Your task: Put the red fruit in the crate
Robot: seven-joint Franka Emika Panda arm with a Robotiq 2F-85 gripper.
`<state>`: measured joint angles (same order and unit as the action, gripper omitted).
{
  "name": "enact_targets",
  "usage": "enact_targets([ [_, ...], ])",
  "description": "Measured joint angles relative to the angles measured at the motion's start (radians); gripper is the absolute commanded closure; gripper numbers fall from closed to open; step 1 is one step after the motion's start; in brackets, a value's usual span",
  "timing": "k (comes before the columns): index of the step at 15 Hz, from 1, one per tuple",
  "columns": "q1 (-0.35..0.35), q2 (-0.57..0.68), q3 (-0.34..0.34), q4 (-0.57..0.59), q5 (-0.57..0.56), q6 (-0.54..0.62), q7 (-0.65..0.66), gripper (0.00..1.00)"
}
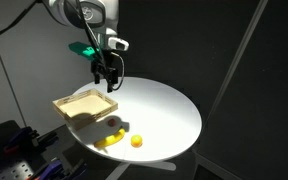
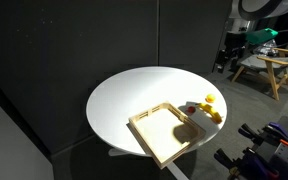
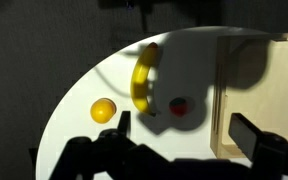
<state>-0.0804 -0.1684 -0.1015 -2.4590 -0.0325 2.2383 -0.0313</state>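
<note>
Gripper (image 3: 184,135) hangs wide open, holding nothing, over the table (image 1: 164,110); red fruit (image 3: 180,108) sits between banana (image 3: 144,75) and crate (image 1: 84,105).

**A robotics lab or test bay, screened off in black**

A robot arm (image 1: 82,12) hangs over a plain round white table (image 1: 169,110), and in both exterior views black backdrop panels (image 2: 64,40) close off the space behind it, as in a staged recording area rather than a lived-in room. Hand clamps crowd the floor edge beside the table in an exterior view. On the same floor as the table stands a wooden armchair with grey cushions, and more equipment in blue and red (image 2: 279,135) sits near the table.
</note>
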Motion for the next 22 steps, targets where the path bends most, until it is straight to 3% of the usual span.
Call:
enact_targets([
  [11, 0.0, 0.117, -0.011, 0.0, 0.001, 0.112, -0.062, 0.0],
  [22, 0.008, 0.29, 0.018, 0.0, 0.001, 0.313, -0.068, 0.0],
])
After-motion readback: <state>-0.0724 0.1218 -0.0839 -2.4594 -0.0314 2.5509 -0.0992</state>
